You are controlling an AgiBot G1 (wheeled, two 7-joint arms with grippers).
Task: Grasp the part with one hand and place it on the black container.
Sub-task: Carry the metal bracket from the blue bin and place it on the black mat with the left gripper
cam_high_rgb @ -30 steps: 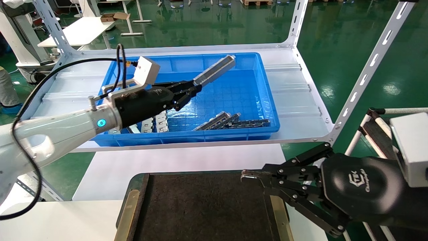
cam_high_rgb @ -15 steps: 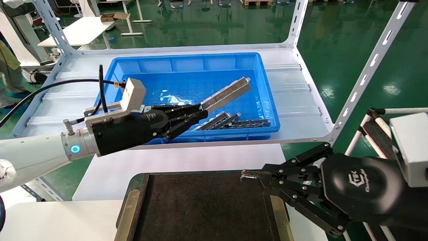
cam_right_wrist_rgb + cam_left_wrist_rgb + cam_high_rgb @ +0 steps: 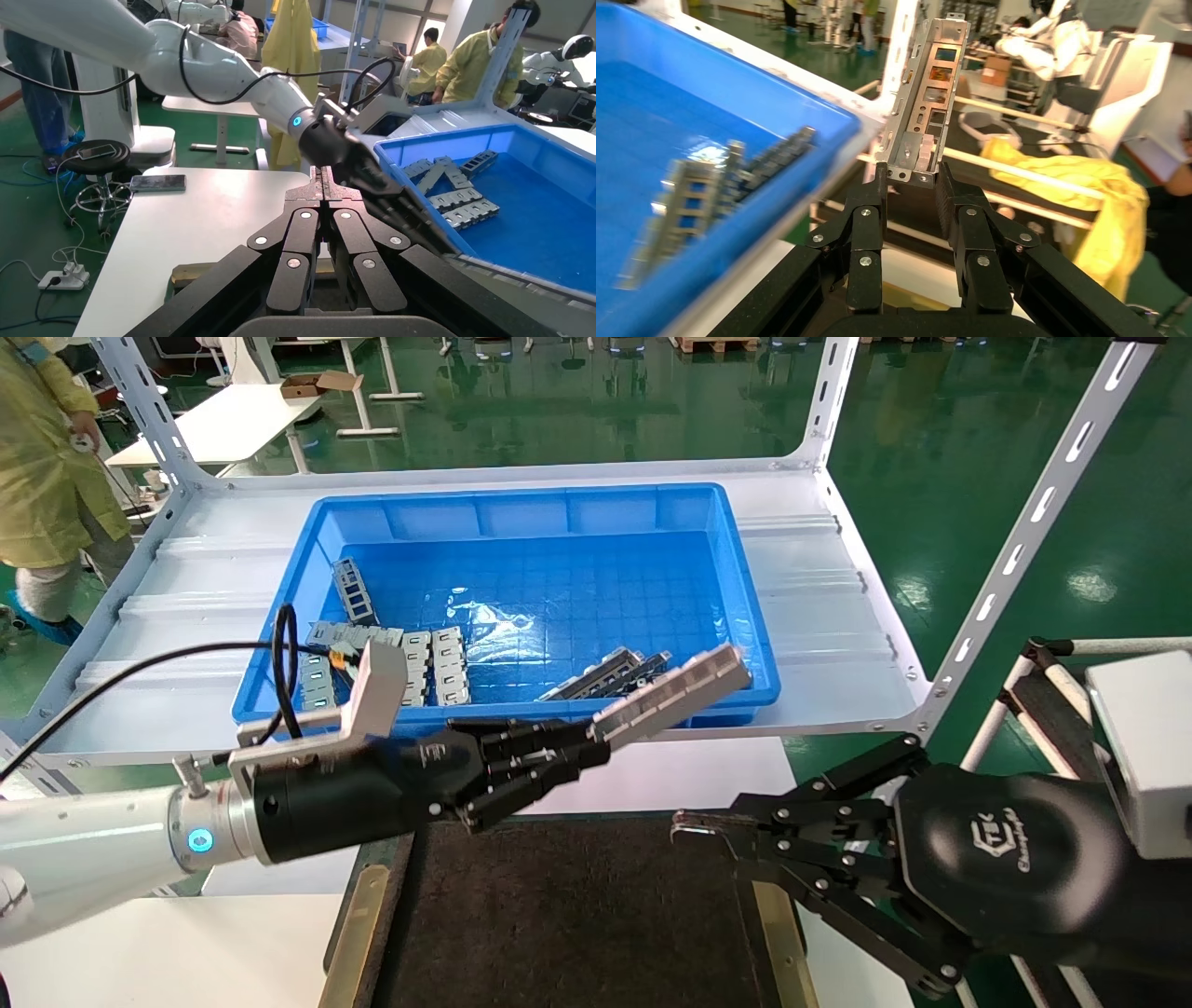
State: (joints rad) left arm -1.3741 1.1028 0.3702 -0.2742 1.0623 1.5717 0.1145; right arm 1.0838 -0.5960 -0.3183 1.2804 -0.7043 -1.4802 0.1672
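Note:
My left gripper [image 3: 582, 747] is shut on one end of the part [image 3: 672, 696], a shiny silver channel bar with rectangular cut-outs. The bar sticks out ahead of the fingers, over the front rim of the blue bin and just beyond the far edge of the black container [image 3: 568, 915]. In the left wrist view the part [image 3: 925, 98] stands between the two fingers of the gripper [image 3: 910, 184]. My right gripper [image 3: 684, 823] is shut and empty, parked over the black container's right side; it also shows in the right wrist view [image 3: 324, 184].
The blue bin [image 3: 736, 589] on the white shelf holds short grey slotted plates [image 3: 433, 668] at its left and darker long bars [image 3: 652, 677] at its front. Slanted shelf posts [image 3: 1024, 537] stand on the right. A person in yellow [image 3: 47, 458] stands far left.
My left gripper has carried the part out of the blue bin, down and toward me, to the near edge of the shelf above the black container's far edge. The right arm has not moved.

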